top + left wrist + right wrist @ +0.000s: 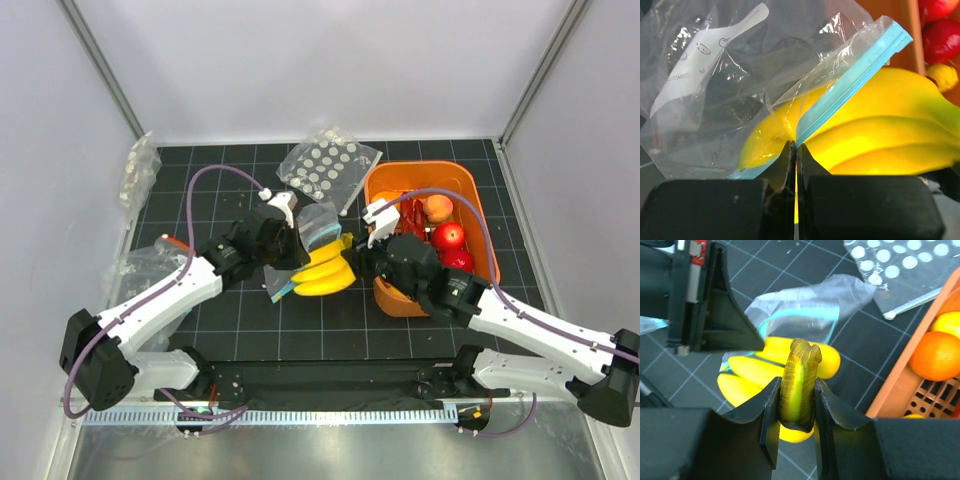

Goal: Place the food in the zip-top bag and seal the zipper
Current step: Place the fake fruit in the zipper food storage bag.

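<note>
banana bunch (325,276) is at mid-table (250,315) between the arms, its far end inside the mouth of the zip-top bag (715,100). left tool (796,150) is clenched on the teal zipper (855,85), holding that edge above the fruit. right tool (797,395) grasps the bunch's dark stem. small orange (937,355) sits in the orange basket (400,302) beside red apples (449,236).

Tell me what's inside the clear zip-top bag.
One end of the banana bunch shows yellow through the zip-top bag; the rest sticks out, stem in the right gripper. The left gripper and crinkles hide the bag's lower part.
</note>
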Available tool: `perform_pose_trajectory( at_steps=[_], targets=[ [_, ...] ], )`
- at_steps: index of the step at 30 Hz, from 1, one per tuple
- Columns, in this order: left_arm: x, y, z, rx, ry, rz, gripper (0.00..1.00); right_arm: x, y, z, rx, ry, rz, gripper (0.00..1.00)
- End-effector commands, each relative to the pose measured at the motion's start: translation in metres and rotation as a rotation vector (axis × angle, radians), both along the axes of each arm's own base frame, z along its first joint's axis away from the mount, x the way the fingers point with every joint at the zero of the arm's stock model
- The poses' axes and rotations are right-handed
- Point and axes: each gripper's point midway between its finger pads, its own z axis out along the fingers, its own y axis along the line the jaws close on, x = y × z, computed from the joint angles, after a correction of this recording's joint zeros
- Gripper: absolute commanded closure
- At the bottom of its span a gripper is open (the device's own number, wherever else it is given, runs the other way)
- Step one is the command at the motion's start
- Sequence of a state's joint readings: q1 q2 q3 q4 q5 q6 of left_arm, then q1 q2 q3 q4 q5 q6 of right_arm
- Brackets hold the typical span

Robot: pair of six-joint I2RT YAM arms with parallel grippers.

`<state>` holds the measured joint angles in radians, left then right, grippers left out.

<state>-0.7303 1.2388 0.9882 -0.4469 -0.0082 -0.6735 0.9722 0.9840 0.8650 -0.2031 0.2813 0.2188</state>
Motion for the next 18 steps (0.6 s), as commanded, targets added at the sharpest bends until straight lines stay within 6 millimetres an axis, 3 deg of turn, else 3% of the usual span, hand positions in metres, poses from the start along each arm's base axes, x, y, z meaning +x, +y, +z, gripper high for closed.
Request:
perform_pose_trajectory(
  at_steps=[1,5,8,12,18],
  targets=[
    [-0.013,-0.031,0.013,-0.129,0.035,-0.143,1.00,0.018,-0.003,0.028,0.039,-0.139,-0.102,0.99],
    [-0.017,-0.037,0.004,-0.126,0.081,-0.174,1.00,0.027,-0.022,0.027,0.009,-0.161,-0.212,0.99],
    [-0.014,-0.031,0.004,-0.100,0.062,-0.148,1.00,0.027,-0.030,0.029,0.005,-0.177,-0.235,0.99],
    [-0.007,-0.015,0.009,-0.057,0.012,-0.085,1.00,0.023,-0.033,0.033,0.026,-0.185,-0.223,0.99],
    [-0.008,-0.013,0.009,-0.053,0.001,-0.089,1.00,0.023,-0.036,0.031,0.031,-0.199,-0.229,0.98]
  ],
)
